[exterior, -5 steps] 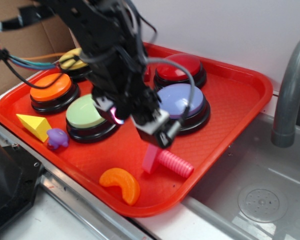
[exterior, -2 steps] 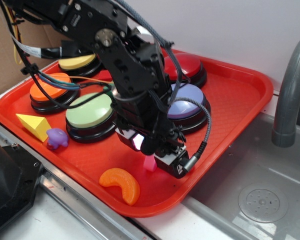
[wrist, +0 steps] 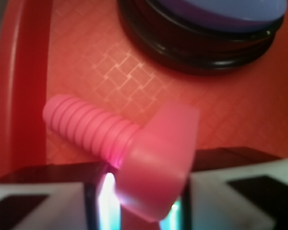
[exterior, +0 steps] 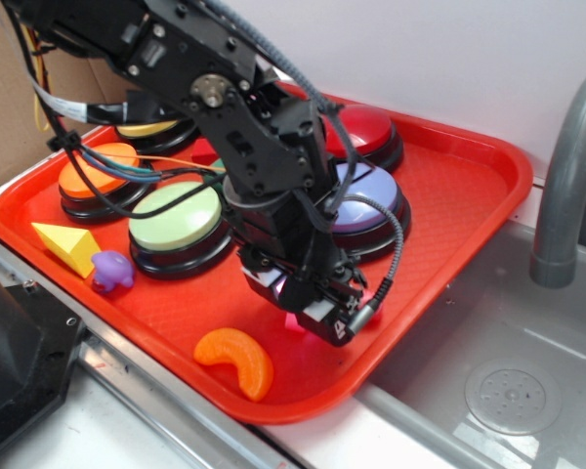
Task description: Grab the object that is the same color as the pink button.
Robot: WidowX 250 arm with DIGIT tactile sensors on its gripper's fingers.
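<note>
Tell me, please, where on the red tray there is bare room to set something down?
The tray's right side, between the lavender button and the right rim, is bare. A smaller patch lies between the green button and orange crescent. The left half is crowded with buttons.

Red tray, textured floor, taken as landmark. At its near rim lies an orange crescent piece. Along its left edge sit a yellow wedge and, just beside it, a small purple toy. Domed buttons on black bases stand on the tray: green, orange, lavender-blue, dark red. Right of the tray: a grey sink and faucet.
</note>
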